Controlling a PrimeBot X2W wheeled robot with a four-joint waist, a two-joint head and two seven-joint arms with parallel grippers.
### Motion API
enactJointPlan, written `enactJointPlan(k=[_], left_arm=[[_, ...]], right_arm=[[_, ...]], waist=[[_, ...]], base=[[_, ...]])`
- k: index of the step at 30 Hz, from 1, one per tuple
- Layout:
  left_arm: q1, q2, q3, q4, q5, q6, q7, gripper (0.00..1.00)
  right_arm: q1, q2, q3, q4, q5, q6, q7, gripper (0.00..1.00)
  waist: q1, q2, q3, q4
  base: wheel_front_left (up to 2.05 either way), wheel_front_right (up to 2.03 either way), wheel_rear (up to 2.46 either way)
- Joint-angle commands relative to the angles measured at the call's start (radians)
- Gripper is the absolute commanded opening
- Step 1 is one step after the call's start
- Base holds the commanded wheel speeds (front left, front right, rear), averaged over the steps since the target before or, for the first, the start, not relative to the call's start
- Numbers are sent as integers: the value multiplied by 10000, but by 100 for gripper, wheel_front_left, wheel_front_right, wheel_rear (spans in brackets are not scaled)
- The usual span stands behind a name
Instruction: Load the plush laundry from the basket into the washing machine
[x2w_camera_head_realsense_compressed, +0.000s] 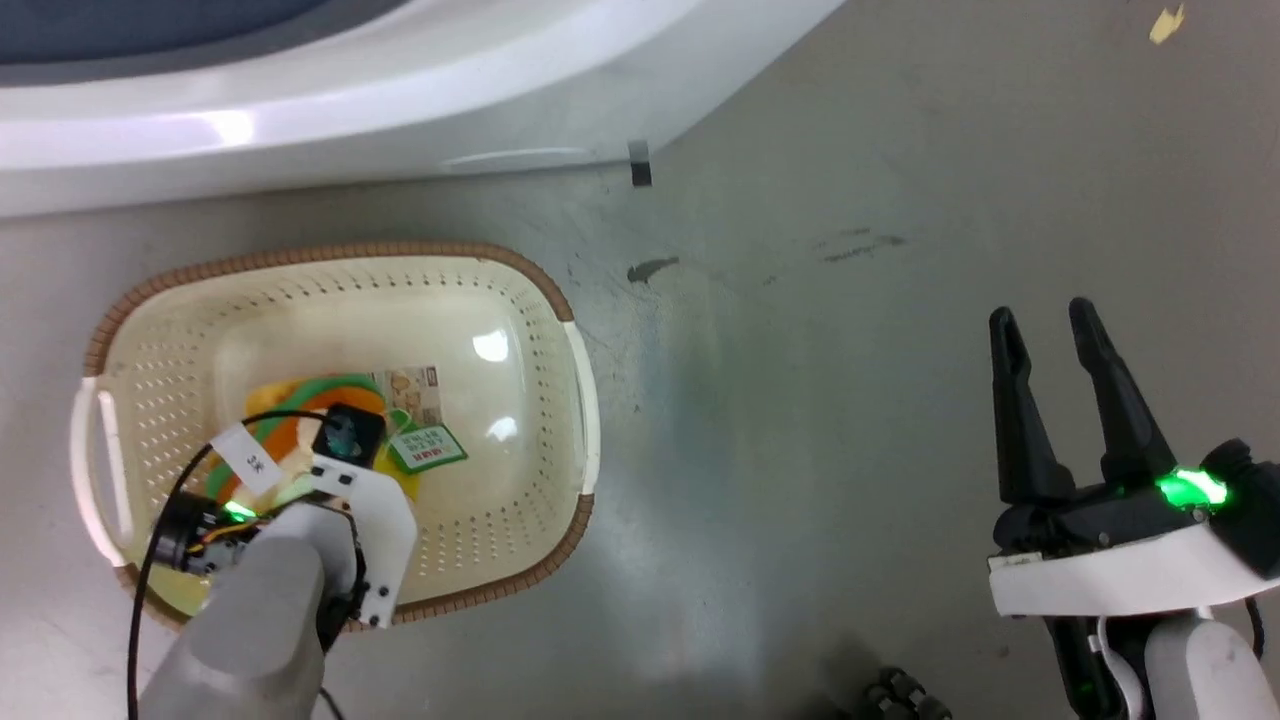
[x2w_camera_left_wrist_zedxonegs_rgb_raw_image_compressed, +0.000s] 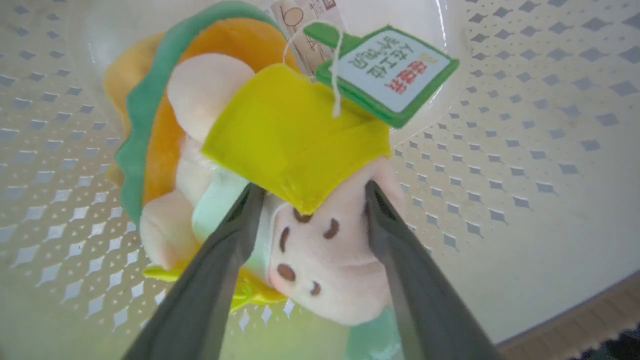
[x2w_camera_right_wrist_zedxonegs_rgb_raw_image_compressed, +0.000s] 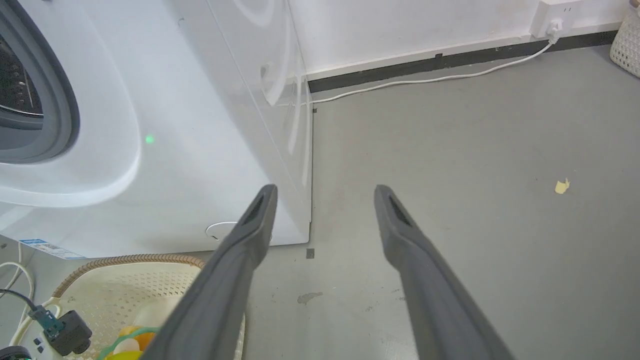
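The fingers (x2w_camera_left_wrist_zedxonegs_rgb_raw_image_compressed: 215, 270) of the left gripper (x2w_camera_left_wrist_zedxonegs_rgb_raw_image_compressed: 312, 191) are spread wide, one on each side of the peach-pink head of the plush laundry (x2w_camera_left_wrist_zedxonegs_rgb_raw_image_compressed: 280, 130). The toy lies on the bottom of the basket (x2w_camera_left_wrist_zedxonegs_rgb_raw_image_compressed: 525, 150), its green tag (x2w_camera_left_wrist_zedxonegs_rgb_raw_image_compressed: 395, 75) beside the yellow top. The basket stands on the grey floor (x2w_camera_head_realsense_compressed: 800, 400) just in front of the washing machine (x2w_camera_head_realsense_compressed: 400, 90). The right gripper (x2w_camera_head_realsense_compressed: 1045, 315) hangs over the floor well apart from the basket, its fingers parted and empty.
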Motion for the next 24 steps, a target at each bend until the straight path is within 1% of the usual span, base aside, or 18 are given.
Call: enactJointPlan(k=[1,3,4,5,11,14,17,19,22,24], left_arm=[[-260,186,-101,291,19,127,44,100],[-417,225,-194,499,-10,238,47,100],[-491,224,-220,610,-57,256,91,5],[-561,225,-235,722,-120,249,142,0],[-925,434,-355,1307,-415,294,-25,0],[-975,406,-382,1596,-626,312,-238,0],[-955,376,-533,1867,-715,309,-594,0],[-929,340,-595,2018,-797,397,-1010,0],[-813,99,-663,2226,-981,483,-1745,0],[-702,-105,-613,2367,-1231,400,-2272,0]], right_arm=[[-181,-13,33,-95,131,-5,-92,100],[-229,-13,49,-133,235,-5,-134,100],[-256,-13,61,-144,287,-5,-155,100],[-288,-13,80,-150,336,-6,-175,100],[-632,-14,321,-182,636,-6,-300,100],[-790,-14,362,-100,738,-6,-362,100],[-853,-14,363,31,806,-6,-425,100],[-848,-15,334,107,853,-7,-466,100],[-716,-15,258,234,722,-7,-529,100],[-578,-15,171,305,625,-7,-570,100]], waist=[[-1,-1,216,-73],[-1,-1,395,-118],[-1,-1,479,-139],[-1,-1,559,-163],[-1,-1,882,-433],[-1,-1,728,-491],[-1,-1,332,-504],[-1,-1,-47,-470],[-1,-1,-814,-314],[-1,-1,-1325,-159]], base=[[0,0,0],[0,0,0],[0,0,0],[0,0,0],[0,0,0],[0,0,0],[0,0,0],[0,0,0],[0,0,0],[0,0,0]])
